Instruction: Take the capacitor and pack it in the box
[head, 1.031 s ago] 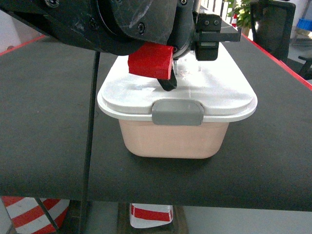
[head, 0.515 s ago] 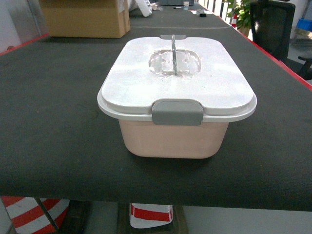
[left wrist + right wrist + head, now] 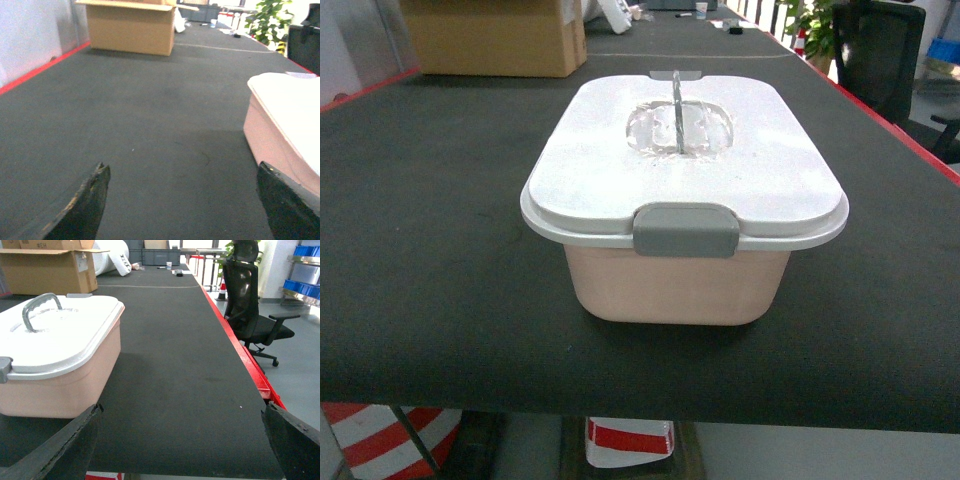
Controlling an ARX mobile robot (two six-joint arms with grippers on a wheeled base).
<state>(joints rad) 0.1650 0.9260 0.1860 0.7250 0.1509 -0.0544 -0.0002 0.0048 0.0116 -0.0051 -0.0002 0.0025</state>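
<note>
On the dark workbench [image 3: 430, 250], I have both spread, empty grippers: left gripper [image 3: 182, 200], right gripper [image 3: 182, 440]. The lidded box [image 3: 680, 285] is sitting at my twelve o'clock, roughly equidistant; capacitor unseen.

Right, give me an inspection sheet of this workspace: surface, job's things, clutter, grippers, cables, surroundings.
Surface: dark matte table with a red edge strip.
Job's things: pink box stands on the table, white lid on, near grey clip down, grey handle upright. Capacitor: nothing seen.
Clutter: brown cardboard carton at the far end; small items beyond it, too small to tell.
Grippers: left gripper open, empty, low over the table left of the box; right gripper open, empty, right of the box.
Cables: nothing seen.
Surroundings: black office chair, potted plant, blue bins on shelving, red-and-white striped barrier below the table.
</note>
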